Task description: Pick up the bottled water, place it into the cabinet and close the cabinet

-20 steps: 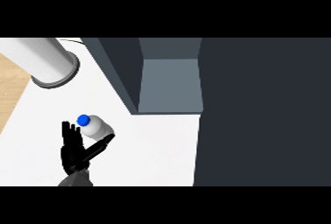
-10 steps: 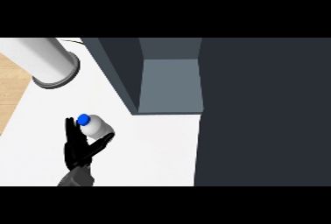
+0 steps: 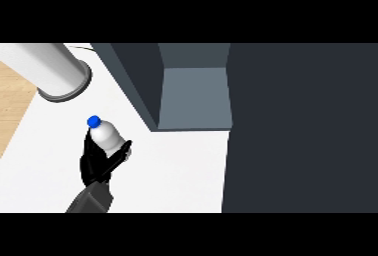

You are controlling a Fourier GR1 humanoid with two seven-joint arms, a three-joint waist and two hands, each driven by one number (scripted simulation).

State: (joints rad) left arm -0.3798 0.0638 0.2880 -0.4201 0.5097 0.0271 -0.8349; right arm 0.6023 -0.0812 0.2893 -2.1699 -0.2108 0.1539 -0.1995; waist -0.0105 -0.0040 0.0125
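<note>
The bottled water [image 3: 105,136] is white with a blue cap [image 3: 93,121] and stands at the left of the white counter [image 3: 177,170]. My left hand [image 3: 94,161] comes in from the lower left and curls round the bottle's lower part, fingers on its left and thumb [image 3: 124,151] on its right. The bottle's base is hidden by the hand. The dark grey cabinet [image 3: 193,95] stands open to the right of the bottle, showing a lighter inside. My right hand shows nowhere.
The cabinet's dark door [image 3: 299,125] fills the right side of the view. A large white cylinder [image 3: 52,70] lies at the upper left of the counter. Beyond the counter's left edge is wooden floor [image 3: 13,100].
The bottle and my left hand have shifted upward in the view, toward the cabinet side. The fingers, straight beside the bottle before, now wrap round it.
</note>
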